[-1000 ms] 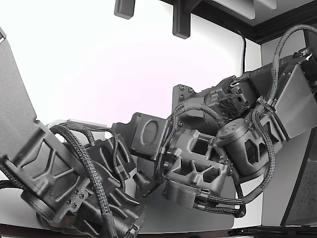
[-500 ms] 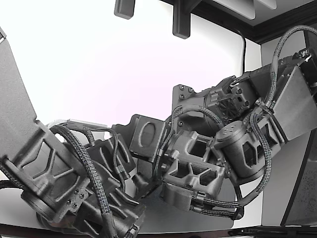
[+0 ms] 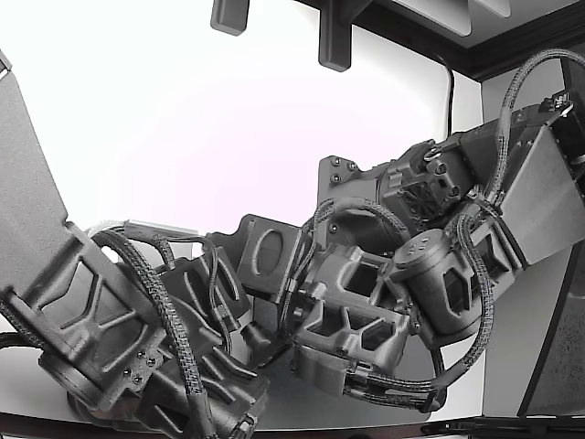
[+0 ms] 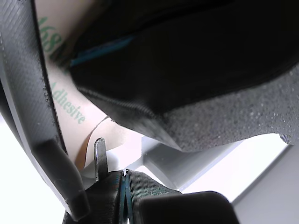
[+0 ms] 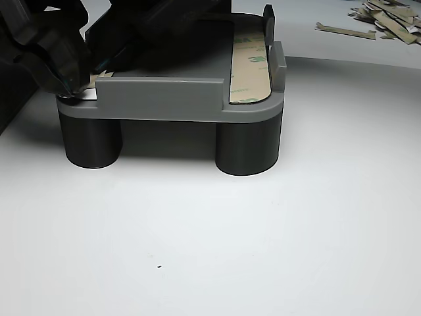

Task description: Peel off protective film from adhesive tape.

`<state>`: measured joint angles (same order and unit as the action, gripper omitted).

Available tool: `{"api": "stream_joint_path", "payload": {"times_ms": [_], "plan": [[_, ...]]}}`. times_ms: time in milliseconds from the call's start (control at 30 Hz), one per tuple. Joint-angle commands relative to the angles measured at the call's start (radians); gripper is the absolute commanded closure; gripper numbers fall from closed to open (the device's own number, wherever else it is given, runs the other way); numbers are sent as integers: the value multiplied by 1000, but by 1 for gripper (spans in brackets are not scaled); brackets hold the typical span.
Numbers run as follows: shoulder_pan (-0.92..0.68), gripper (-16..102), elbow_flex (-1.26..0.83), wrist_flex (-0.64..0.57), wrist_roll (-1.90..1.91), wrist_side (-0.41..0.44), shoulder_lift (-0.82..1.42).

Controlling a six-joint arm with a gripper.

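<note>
A grey fixture (image 5: pixel 164 99) stands on dark round legs on the white table. A beige film-covered tape strip (image 5: pixel 250 66) lies in its right-hand slot in the other view. My gripper (image 5: pixel 74 89) sits at the fixture's opposite front corner, over the end of a second beige strip (image 5: pixel 100 78). In the wrist view that strip (image 4: pixel 70 112) carries green "Adhesive" print. My gripper (image 4: pixel 125 179) is pressed shut just past its rounded end, beside a small metal pin (image 4: pixel 99 156). No film shows between the jaws. In the exterior view the arms hide the gripper and the fixture.
Peeled film scraps (image 5: pixel 388 20) lie at the far right of the table in the other view. In the exterior view my arm's wrist (image 3: pixel 352 315) crowds against a second dark arm (image 3: pixel 137 338) at the view's left. A dark foam-like block (image 4: pixel 224 121) looms over the strip.
In the exterior view my arm's wrist has moved down and toward the view's left, closer to the second arm. The second arm has not moved.
</note>
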<state>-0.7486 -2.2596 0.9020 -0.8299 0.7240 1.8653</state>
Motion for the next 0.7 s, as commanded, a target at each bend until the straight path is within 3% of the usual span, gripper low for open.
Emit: {"api": "stream_joint_path", "payload": {"times_ms": [0, 667], "plan": [[3, 97, 25, 6, 6, -2, 12], [2, 97, 8, 52, 60, -21, 34]]}}
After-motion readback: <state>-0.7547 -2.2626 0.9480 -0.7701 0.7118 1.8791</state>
